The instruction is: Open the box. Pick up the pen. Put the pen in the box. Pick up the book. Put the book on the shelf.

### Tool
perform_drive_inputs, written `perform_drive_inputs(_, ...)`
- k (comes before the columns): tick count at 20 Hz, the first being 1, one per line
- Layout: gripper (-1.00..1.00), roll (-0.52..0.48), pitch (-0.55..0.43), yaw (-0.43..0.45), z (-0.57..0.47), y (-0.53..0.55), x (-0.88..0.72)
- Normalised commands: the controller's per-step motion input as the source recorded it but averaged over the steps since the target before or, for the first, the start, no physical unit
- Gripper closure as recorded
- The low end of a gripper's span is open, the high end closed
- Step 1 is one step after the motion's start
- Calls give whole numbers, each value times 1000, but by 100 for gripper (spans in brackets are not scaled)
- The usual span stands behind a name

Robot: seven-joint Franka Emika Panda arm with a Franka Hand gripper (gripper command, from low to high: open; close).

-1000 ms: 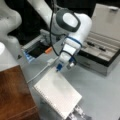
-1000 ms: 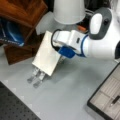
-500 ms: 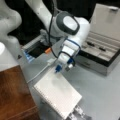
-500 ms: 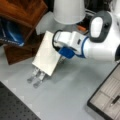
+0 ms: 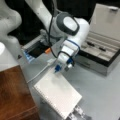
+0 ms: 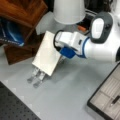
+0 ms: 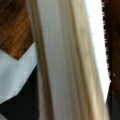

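**Notebook not yet in the gripper, shelf not yet reached**

The grey tabletop (image 5: 100, 92) fills the lower right of a front view. At the lower left of that frame sits the reddish-brown polished wooden shelf (image 5: 13, 95), its flat top bare. At the upper right, the wide flat box (image 5: 105, 47) with silver-grey sides stands with its lid raised, and a thin dark pen (image 5: 90, 44) appears to lie in the beige interior, so the first steps look done.

The large white spiral-bound book (image 5: 58, 96) hangs tilted at lower centre, propped off the tabletop over a silver perforated metal stand (image 6: 36, 77). The gripper (image 6: 61, 58) is open at its upper edge, mid-frame; the wrist view shows its pages edge-on.

The book-carrying step seems under way; judging from this, it calls for closing the gripper, then a lift clearing the shelf edge and levelling the cover.
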Motion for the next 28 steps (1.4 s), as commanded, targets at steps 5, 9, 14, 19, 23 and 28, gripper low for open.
perform_drive_inputs(5, 100, -316, -131, 58, -166, 77, -62)
perform_drive_inputs(9, 100, -337, -126, 80, -175, 58, -90)
perform_drive_inputs(14, 100, -314, -140, 91, -188, 12, -53)
perform_drive_inputs(19, 100, -324, -77, 92, -117, 3, -34)
perform_drive_inputs(23, 100, -367, 20, 157, 33, -8, 48)
perform_drive_inputs(28, 100, -321, 70, 166, 111, -16, 124)
